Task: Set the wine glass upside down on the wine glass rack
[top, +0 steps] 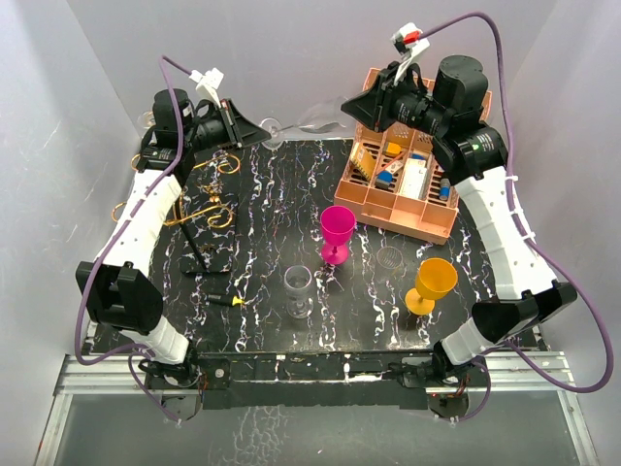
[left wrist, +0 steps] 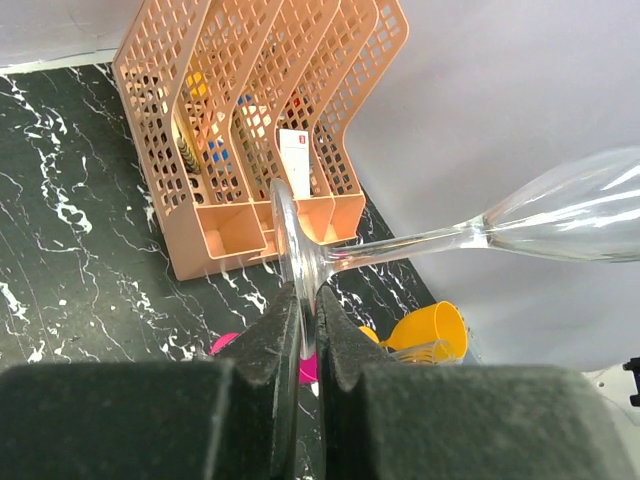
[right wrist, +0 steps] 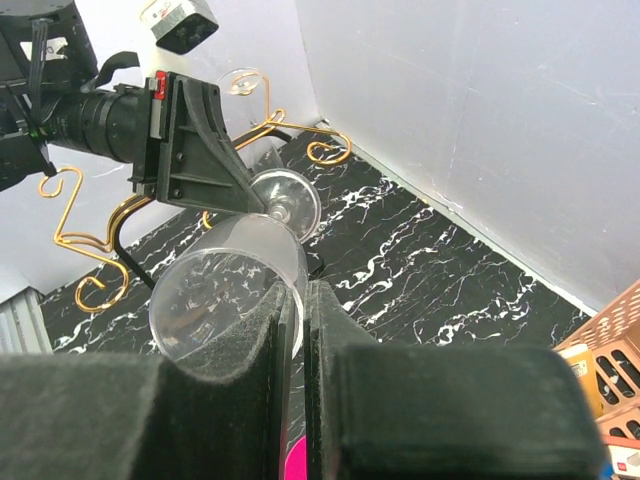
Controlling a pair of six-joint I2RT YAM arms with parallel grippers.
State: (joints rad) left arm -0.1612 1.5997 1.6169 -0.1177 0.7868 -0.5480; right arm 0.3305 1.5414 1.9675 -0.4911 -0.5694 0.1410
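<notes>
Left tool (left wrist: 308, 305), right tool (right wrist: 298, 295) clamp wine glass (left wrist: 560, 215).

**Layout of the table (top: 262, 214).** The wine glass rack (top: 219, 216) stands on the left side. The file organiser (top: 432, 223) stands at the far right, with small items in its compartments. Between them, above the far edge, the wine glass (top: 309, 120) lies level in the air, foot to the left and bowl to the right. The left gripper (left wrist: 307, 300) clamps the foot and the right gripper (right wrist: 300, 295) clamps the bowl's rim. The centre goblet (top: 338, 233) stands upright mid-table. The near glass (top: 299, 289) stands in front of it, slightly left. The right goblet (top: 432, 284) stands in front of the organiser.
</notes>
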